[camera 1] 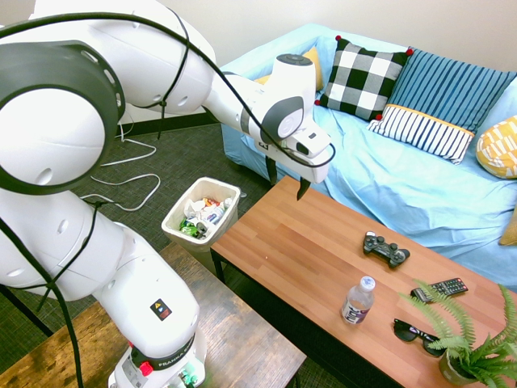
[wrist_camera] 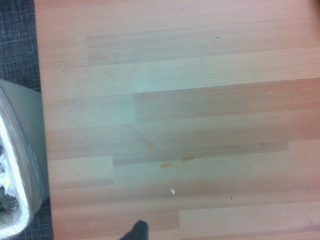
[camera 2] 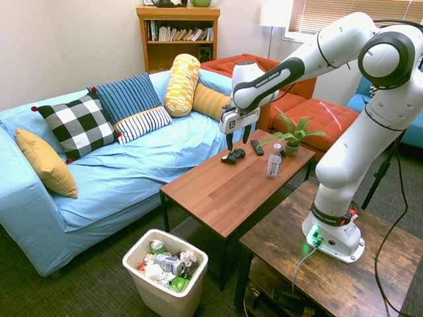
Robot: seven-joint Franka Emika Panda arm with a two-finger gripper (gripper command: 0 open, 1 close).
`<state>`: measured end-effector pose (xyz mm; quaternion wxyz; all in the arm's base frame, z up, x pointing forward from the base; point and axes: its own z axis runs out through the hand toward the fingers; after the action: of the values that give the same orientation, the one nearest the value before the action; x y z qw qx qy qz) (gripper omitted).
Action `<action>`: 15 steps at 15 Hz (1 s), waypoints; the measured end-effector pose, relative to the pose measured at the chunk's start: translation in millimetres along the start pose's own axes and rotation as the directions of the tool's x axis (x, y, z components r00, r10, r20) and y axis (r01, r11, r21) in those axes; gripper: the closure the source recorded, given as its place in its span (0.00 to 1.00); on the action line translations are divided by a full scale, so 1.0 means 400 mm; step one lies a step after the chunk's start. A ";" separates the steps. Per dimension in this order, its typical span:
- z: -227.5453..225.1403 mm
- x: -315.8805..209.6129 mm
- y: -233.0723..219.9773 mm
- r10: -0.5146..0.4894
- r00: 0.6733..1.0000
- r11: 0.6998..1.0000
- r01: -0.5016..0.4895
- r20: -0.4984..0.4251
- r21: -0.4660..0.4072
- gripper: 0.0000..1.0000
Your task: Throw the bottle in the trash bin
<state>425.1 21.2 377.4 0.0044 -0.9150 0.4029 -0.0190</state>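
first exterior view shows the white arm reaching from the left of the frame toward the centre, with the gripper [camera 1: 287, 182] pointing down above the near-left end of the coffee table [camera 1: 307, 259]. its two dark fingers stand wide apart and hold nothing. the bottle [camera 1: 358, 300] stands upright in the lower right of the frame on the table, white cap on top and purple-and-white label facing the camera, well apart from the gripper. just above it in the frame lies a black game controller [camera 1: 385, 248]; to its right lie a remote control [camera 1: 439, 288] and a pair of dark sunglasses [camera 1: 418, 335], with a potted fern [camera 1: 468, 347] at the lower right corner. the trash bin [camera 1: 201, 214] sits on the carpet left of centre, just beside the table's end and lower than the tabletop, holding crumpled wrappers and cans.

second exterior view shows the gripper [camera 2: 236, 139] hanging above the table [camera 2: 225, 191] in the centre of the frame, with the controller [camera 2: 232, 156] below it. the bottle [camera 2: 273, 162] stands right of it, near the fern [camera 2: 291, 135]. the trash bin [camera 2: 165, 274] is at the bottom, left of centre, and a blue sofa [camera 2: 119, 178] with cushions fills the left.

wrist view shows bare wooden tabletop [wrist_camera: 190, 125], and the bin's rim [wrist_camera: 15, 165] at the left edge.
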 end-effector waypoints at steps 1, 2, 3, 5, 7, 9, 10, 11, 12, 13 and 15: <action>0.000 0.001 -0.001 0.000 1.000 1.000 0.000 0.000 0.000 0.00; 0.002 0.004 0.001 0.007 1.000 1.000 -0.007 0.001 0.000 0.00; 0.002 0.014 0.007 0.018 1.000 1.000 -0.018 0.000 0.003 0.00; -0.002 0.067 0.052 0.082 0.997 0.997 -0.082 -0.010 0.012 0.00; -0.001 0.158 0.145 0.174 0.984 0.985 -0.174 -0.041 0.011 0.00; 0.012 0.230 0.240 0.251 0.966 0.968 -0.252 -0.065 -0.003 0.00; 0.022 0.257 0.279 0.285 0.955 0.958 -0.287 -0.079 -0.014 0.00; 0.034 0.281 0.316 0.321 0.942 0.945 -0.325 -0.097 -0.027 0.00; 0.047 0.302 0.350 0.351 0.930 0.933 -0.357 -0.111 -0.039 0.00; 0.060 0.319 0.379 0.375 0.919 0.923 -0.383 -0.120 -0.048 0.00; 0.093 0.342 0.425 0.416 0.901 0.903 -0.426 -0.122 -0.061 0.00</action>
<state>393.7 -194.9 340.3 -0.0524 -0.8033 0.5912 -0.0486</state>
